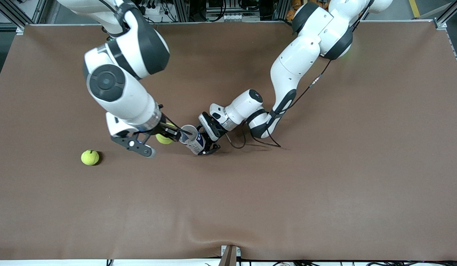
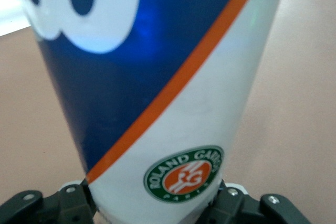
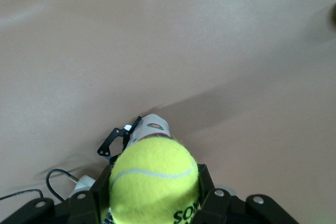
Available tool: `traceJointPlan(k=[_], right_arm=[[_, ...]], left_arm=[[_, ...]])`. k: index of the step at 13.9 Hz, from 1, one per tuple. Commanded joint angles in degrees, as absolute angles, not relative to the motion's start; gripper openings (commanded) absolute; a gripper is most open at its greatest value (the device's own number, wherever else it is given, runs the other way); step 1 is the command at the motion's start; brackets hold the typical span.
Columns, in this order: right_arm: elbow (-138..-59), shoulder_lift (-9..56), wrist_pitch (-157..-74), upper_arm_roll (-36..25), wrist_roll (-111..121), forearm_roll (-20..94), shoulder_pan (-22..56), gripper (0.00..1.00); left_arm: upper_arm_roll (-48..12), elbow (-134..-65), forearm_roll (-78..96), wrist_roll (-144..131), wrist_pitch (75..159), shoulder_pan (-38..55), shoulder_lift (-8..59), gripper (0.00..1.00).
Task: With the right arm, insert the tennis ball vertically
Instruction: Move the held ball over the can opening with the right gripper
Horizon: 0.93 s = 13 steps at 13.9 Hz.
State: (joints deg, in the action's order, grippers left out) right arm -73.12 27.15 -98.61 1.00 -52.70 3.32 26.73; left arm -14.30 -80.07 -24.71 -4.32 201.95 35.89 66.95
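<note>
Holding the tennis ball (image 3: 154, 179) in clenched jaws, my right gripper (image 1: 168, 133) hangs just beside the open mouth of the can (image 1: 192, 139), not squarely over it. The left gripper (image 1: 208, 146) grasps that can low on its body, though the can looks tilted toward the right arm. My worry is that a ball let go off-centre will catch the rim and bounce away, or that pressing it down will tip the can if the left grip is slackening. A spare ball (image 1: 90, 157) lies well apart, toward the right arm's end. The worktop (image 1: 324, 192) wears a brown cover, rumpled at the edge nearest the camera; metal framing and cables line the robots' side
</note>
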Motion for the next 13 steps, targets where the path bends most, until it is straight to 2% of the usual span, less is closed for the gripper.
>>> traceJointPlan(k=[1, 12, 13], right_arm=[[-72.95, 28.82, -99.32, 0.53, -55.1, 3.16, 28.3, 0.0], [-76.73, 32.08, -100.2, 0.62, -55.11, 3.43, 31.29, 0.0], [-76.73, 31.99, -100.2, 0.62, -54.85, 3.51, 31.03, 0.15]], left_arm=[[-13.45, -79.1, -23.64, -4.48, 202.85, 36.74, 67.94, 0.78], [-13.36, -78.84, -23.64, -4.48, 202.85, 36.74, 67.85, 0.78], [-13.36, -78.84, -23.64, -4.48, 202.85, 36.74, 67.85, 0.78]])
